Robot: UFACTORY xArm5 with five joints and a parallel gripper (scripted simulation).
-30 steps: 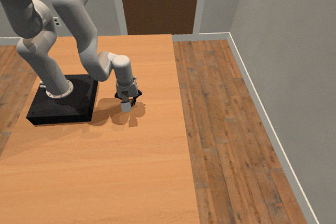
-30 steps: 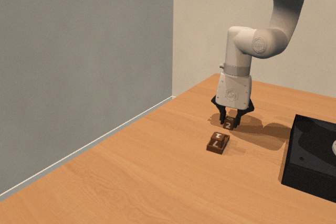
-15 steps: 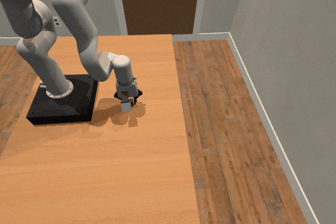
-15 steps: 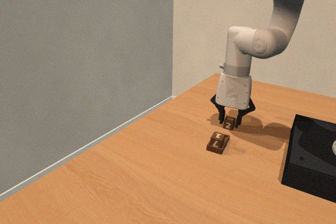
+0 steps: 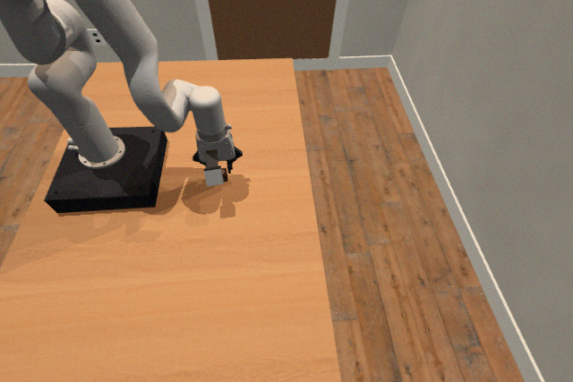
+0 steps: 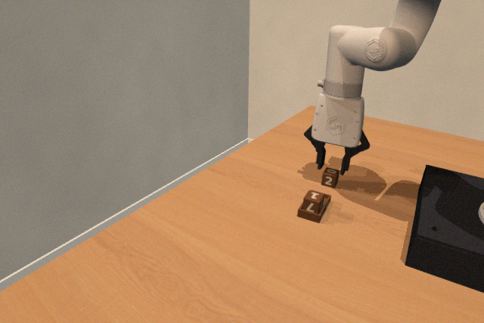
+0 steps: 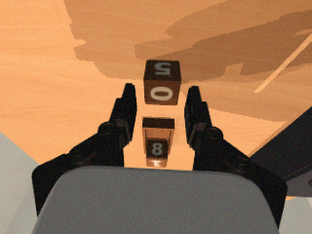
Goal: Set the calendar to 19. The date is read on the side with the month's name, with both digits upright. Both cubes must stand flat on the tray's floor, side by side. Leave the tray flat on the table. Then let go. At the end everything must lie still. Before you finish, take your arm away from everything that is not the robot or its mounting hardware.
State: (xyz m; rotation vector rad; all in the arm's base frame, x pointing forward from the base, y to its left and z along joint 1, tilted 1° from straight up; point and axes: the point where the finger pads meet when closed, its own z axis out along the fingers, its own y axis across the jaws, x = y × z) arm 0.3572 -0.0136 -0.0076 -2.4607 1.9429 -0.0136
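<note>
On the table [image 5: 184, 285] [image 6: 187, 245] [image 7: 34, 63], one cube [image 6: 330, 177] [image 7: 162, 83] stood outside the tray [image 6: 309, 214] [image 7: 158, 123], below your gripper [image 5: 221, 173] [image 6: 332, 171] [image 7: 161, 97], whose fingers were apart, holding nothing; the other cube [image 6: 314, 201] [image 7: 157, 148] sat in the tray, near the first

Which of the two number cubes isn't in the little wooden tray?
The cube showing 2 and 0, below the pincer. It stands directly on the table; the other cube sits inside the tray.
</note>
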